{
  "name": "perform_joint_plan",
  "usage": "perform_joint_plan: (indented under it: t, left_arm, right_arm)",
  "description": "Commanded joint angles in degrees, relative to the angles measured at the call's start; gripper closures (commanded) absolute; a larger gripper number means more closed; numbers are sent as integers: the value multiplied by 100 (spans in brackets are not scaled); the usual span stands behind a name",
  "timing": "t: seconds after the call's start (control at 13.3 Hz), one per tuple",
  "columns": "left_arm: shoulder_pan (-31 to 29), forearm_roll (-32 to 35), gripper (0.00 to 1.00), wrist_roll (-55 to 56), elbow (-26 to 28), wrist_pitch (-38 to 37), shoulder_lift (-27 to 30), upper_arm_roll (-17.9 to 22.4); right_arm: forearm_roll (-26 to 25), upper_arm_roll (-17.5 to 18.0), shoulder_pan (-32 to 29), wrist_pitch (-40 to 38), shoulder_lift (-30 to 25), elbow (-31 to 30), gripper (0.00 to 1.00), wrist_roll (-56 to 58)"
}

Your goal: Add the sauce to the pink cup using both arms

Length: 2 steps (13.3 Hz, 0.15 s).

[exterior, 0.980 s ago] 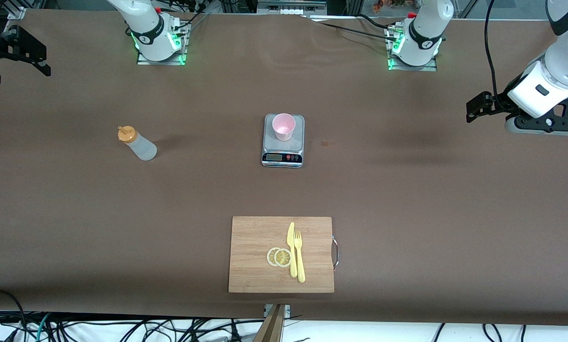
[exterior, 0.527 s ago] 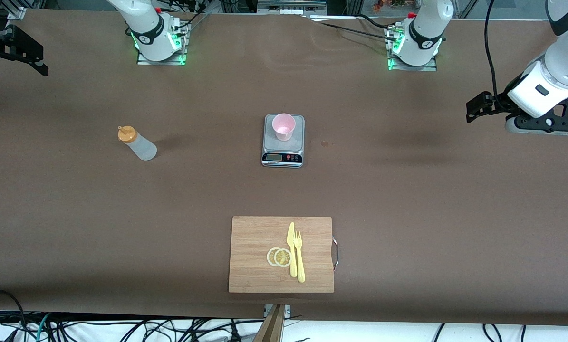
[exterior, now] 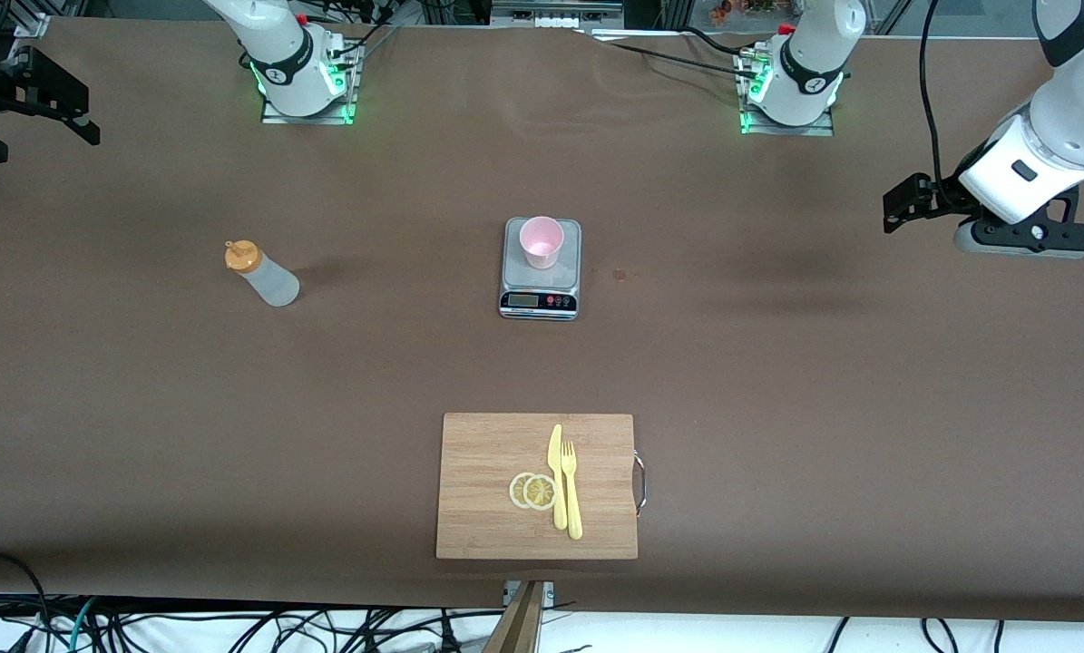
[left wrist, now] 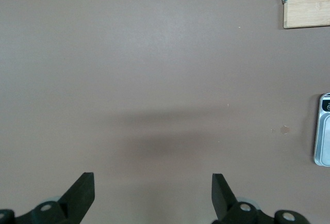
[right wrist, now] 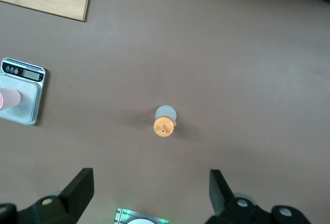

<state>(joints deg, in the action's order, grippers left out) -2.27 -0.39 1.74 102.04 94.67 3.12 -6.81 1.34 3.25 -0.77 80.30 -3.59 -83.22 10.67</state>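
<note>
The sauce bottle (exterior: 268,279), whitish with an orange cap, stands on the brown table toward the right arm's end; the right wrist view shows it from above (right wrist: 165,121). The pink cup (exterior: 542,241) stands on a grey kitchen scale (exterior: 540,288) at mid-table, and shows at the edge of the right wrist view (right wrist: 7,99). My right gripper (exterior: 29,127) hangs open and empty in the air over the right arm's end of the table (right wrist: 151,190). My left gripper (exterior: 1024,240) hangs open and empty in the air over the left arm's end (left wrist: 153,193).
A wooden cutting board (exterior: 487,453) lies nearer to the front camera than the scale, with two lemon slices (exterior: 532,491), a yellow knife (exterior: 555,453) and a yellow fork (exterior: 574,508). The arm bases (exterior: 301,86) (exterior: 791,95) stand along the table's back edge.
The left gripper has barely moved. The right gripper has barely moved. Bottle and cup are unmoved.
</note>
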Motion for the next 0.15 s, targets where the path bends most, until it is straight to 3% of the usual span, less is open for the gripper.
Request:
perform_joint_plan:
  t: [0.0, 0.08]
  left_arm:
    - [16, 118, 0, -103, -185, -89, -83, -13]
    - [16, 118, 0, -103, -185, -89, -83, -22]
  right_arm:
    - [86, -44, 6, -84, 16, 139, 1, 14]
    - [86, -44, 15, -84, -1, 139, 1, 23]
